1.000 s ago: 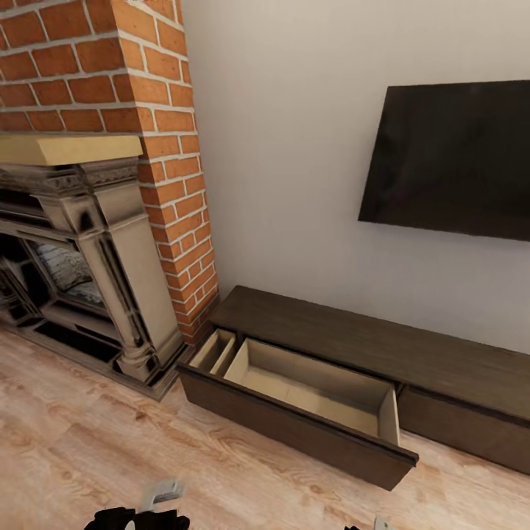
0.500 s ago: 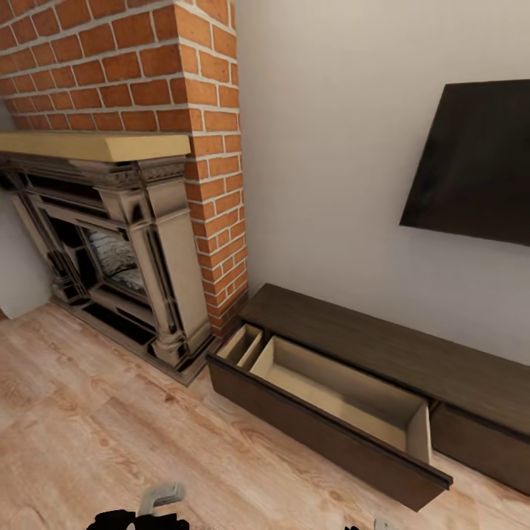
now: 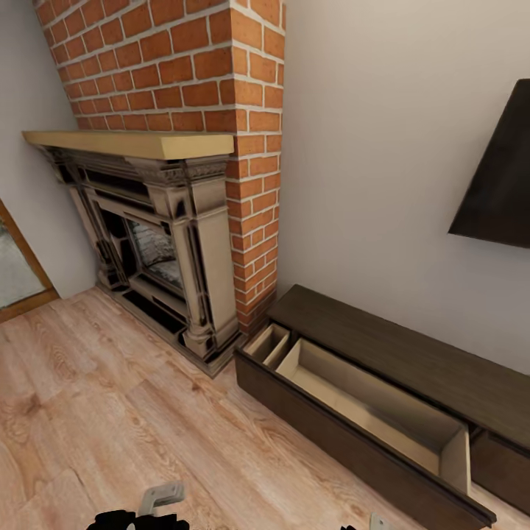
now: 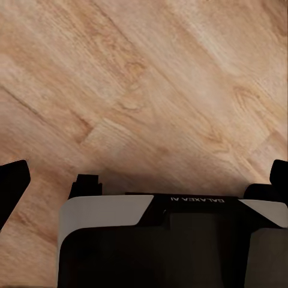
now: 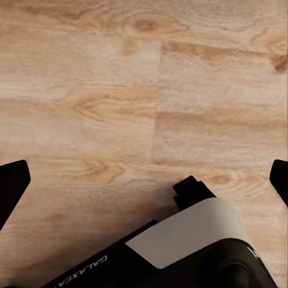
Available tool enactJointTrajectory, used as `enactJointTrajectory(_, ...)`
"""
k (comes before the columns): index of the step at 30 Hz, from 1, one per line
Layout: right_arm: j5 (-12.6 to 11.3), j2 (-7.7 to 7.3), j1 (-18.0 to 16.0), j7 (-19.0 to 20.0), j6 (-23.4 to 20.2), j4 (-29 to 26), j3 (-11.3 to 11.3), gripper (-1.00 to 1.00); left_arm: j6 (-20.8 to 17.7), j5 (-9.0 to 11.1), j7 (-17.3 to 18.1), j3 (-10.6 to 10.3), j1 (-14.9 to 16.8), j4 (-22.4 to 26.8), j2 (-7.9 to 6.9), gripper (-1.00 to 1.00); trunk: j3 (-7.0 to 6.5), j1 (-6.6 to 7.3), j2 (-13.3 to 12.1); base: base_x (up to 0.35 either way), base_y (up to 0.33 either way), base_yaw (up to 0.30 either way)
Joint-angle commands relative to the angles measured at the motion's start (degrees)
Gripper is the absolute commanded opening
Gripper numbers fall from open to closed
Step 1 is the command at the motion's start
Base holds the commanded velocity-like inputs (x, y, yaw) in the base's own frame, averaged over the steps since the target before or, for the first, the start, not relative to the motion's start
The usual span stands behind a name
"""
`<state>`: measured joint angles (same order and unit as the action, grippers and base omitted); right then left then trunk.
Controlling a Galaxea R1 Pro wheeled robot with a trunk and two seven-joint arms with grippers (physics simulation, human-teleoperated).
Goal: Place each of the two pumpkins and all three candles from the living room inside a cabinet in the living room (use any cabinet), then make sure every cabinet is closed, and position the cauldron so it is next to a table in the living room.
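Living room, pale wood floor (image 3: pixel 110 412). Brick fireplace (image 3: pixel 169 243) as landmark: cabinet (image 3: pixel 412 361) lies just right of it along the wall, drawer (image 3: pixel 368 405) pulled out, bare inside. Left gripper (image 4: pixel 144 186) and right gripper (image 5: pixel 144 186): jaws spread wide, nothing held, both hanging over the floor. Cabinet ahead-right, nearer right arm.

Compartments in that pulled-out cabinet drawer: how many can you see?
3: two narrow compartments at the end nearest the fireplace, and a long compartment beside them. All three look empty; more may lie out of frame.
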<state>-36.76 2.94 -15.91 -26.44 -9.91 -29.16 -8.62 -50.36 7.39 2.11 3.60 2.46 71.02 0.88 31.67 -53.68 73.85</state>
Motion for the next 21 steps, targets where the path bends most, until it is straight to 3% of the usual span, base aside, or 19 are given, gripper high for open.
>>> enactJointTrajectory(1, 0.1, 0.02, 0.0, 0.0, 0.0, 0.0, 0.0, 1.0, 0.0, 0.0, 0.0, 0.0, 0.0, 0.0, 0.0, 1.0, 0.0, 0.0, 0.0, 0.0, 0.0, 0.286)
enactJointTrajectory(12, 0.4, 0.04, 0.0, 0.0, 0.0, 0.1, 0.0, 1.0, 0.2, 0.0, 0.0, 0.0, 0.0, -0.3, 0.0, 1.0, 0.0, 0.0, 0.0, 0.0, 0.0, 0.286)
enactJointTrajectory(21, 0.4, 0.02, 0.0, 0.1, 0.0, 0.1, 0.0, 1.0, 2.9, -0.1, 0.0, 0.0, 0.0, -2.8, -0.11, 1.0, 0.01, 0.0, 0.0, 0.0, 0.0, 0.286)
